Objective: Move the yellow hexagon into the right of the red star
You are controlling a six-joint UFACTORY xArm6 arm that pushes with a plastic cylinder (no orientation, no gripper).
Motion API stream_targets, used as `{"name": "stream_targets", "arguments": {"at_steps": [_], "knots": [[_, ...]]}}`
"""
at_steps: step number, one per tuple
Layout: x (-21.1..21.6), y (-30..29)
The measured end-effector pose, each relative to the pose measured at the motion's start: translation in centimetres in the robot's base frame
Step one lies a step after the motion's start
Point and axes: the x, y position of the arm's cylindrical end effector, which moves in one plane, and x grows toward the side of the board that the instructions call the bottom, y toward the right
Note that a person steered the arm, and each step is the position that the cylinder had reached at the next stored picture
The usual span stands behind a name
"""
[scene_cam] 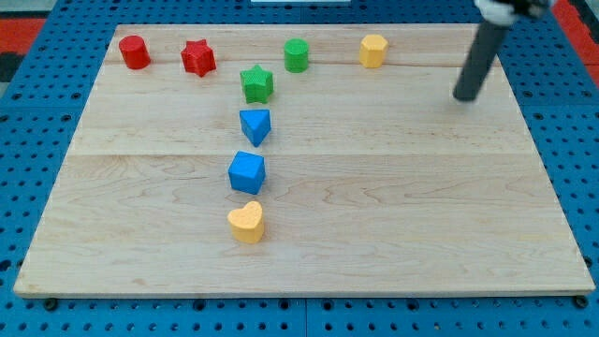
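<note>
Yellow hexagon (373, 51): board's (421, 225) top edge, well right of red star (197, 57); my tip (464, 96): a bare rod with no jaws, right of hexagon, apart; no writing legible.

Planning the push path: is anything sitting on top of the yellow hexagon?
Nothing rests on the yellow hexagon; its top face is bare. My tip stands well to the view's right, apart. What lies beneath it is bare board.

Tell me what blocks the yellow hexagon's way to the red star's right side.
The green cylinder stands between the yellow hexagon and the red star; the green star sits just below that line. Nothing lies between my tip and the hexagon.
</note>
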Motion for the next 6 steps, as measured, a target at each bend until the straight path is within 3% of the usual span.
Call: {"name": "stream_targets", "arguments": {"at_steps": [1, 2, 3, 4, 5, 6], "knots": [[-5.1, -5.9], [-7.2, -14.6], [-8.3, -19.6], [-7.4, -22.9], [-4.3, -30.1], [-3.5, -30.9]]}}
